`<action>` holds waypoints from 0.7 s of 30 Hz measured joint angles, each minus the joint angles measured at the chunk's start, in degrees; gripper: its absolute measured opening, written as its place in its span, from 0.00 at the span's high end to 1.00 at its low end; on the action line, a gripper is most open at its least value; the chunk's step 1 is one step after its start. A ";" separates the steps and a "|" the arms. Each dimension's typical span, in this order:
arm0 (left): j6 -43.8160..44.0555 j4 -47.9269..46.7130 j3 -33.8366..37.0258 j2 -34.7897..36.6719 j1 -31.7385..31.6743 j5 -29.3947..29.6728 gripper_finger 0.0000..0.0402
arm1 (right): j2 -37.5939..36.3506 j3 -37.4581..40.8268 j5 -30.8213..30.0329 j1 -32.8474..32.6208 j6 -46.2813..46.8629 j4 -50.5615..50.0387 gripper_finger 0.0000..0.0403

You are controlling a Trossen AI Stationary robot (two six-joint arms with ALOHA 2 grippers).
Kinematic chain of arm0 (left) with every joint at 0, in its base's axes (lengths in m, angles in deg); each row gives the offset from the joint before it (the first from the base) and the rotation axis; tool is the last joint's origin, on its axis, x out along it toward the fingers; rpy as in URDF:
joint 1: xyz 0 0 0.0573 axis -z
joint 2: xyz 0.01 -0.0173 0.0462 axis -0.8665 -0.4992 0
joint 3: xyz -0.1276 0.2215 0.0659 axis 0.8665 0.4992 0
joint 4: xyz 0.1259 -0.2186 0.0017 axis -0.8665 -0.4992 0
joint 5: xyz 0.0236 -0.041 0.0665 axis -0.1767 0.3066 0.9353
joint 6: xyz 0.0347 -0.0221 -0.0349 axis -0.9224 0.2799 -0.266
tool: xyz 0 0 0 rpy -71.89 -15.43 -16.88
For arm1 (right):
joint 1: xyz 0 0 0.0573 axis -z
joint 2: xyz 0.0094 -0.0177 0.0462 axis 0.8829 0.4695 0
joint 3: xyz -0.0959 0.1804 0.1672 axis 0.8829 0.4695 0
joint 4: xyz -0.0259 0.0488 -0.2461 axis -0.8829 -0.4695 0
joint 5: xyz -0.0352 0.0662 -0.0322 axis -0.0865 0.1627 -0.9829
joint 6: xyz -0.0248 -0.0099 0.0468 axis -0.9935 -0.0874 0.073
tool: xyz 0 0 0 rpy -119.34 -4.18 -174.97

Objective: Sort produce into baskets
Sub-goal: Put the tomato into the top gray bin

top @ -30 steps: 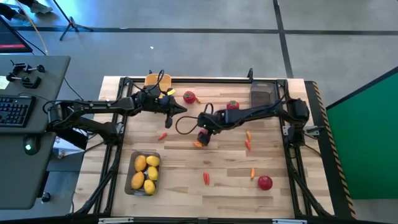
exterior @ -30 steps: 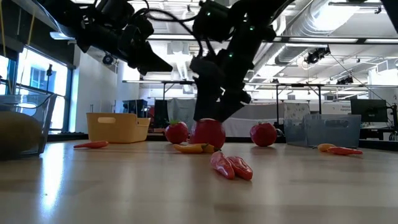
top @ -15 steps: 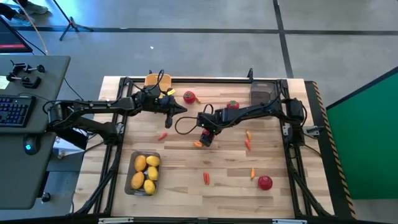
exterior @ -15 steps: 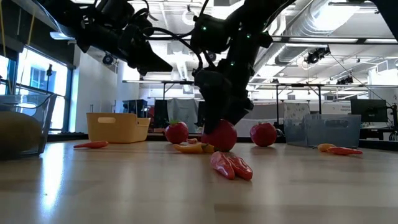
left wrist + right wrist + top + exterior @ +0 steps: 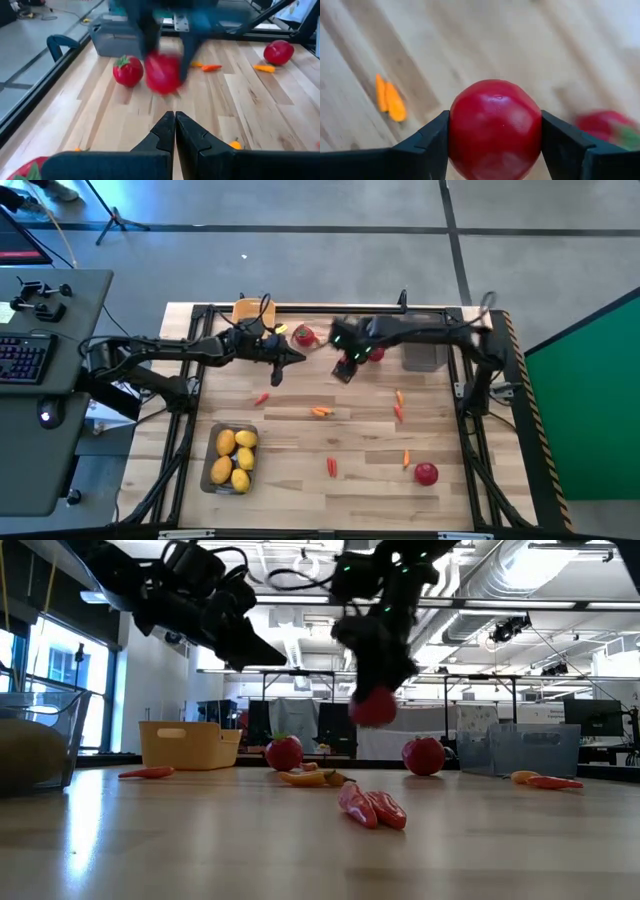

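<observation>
You are working on a pale wooden table (image 5: 360, 470) framed by black rails, set on a grey floor with a desk and keyboard (image 5: 22, 358) to the left and a green panel (image 5: 590, 380) to the right. The low view looks into a workshop with ceiling ducts.

Your right gripper (image 5: 495, 131) pinches a round red fruit (image 5: 495, 127) between its two fingers, lifted clear of the wood, above the far middle of the table. The fruit is round, so no long axis shows, and you cannot tell which way its top points.

Your left gripper (image 5: 175, 125) hovers just beside it, fingers pressed together on nothing.

The yellow basket (image 5: 253, 309) sits at the far edge, a dark tray (image 5: 422, 340) at far right, and a tray of lemons (image 5: 232, 458) near left. Small red and orange peppers lie scattered, mostly lengthwise toward you.
</observation>
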 joint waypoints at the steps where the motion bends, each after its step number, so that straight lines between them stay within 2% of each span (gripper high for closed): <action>1: 0.00 0.43 0.00 -0.32 0.00 -0.04 1.00 | -1.68 0.37 -0.59 1.59 -0.54 -1.03 0.42; 11: 1.61 5.03 0.00 -0.44 -1.49 -1.01 1.00 | -13.60 4.17 -9.73 19.12 -3.94 -10.42 0.43; 17: 1.93 5.09 0.00 -0.44 -1.53 -1.00 1.00 | -16.80 11.61 -9.75 27.58 -2.42 -9.12 0.43; 21: 1.93 5.05 0.00 -0.44 -1.53 -0.98 1.00 | -16.80 17.95 -9.50 30.48 -1.61 -5.39 0.43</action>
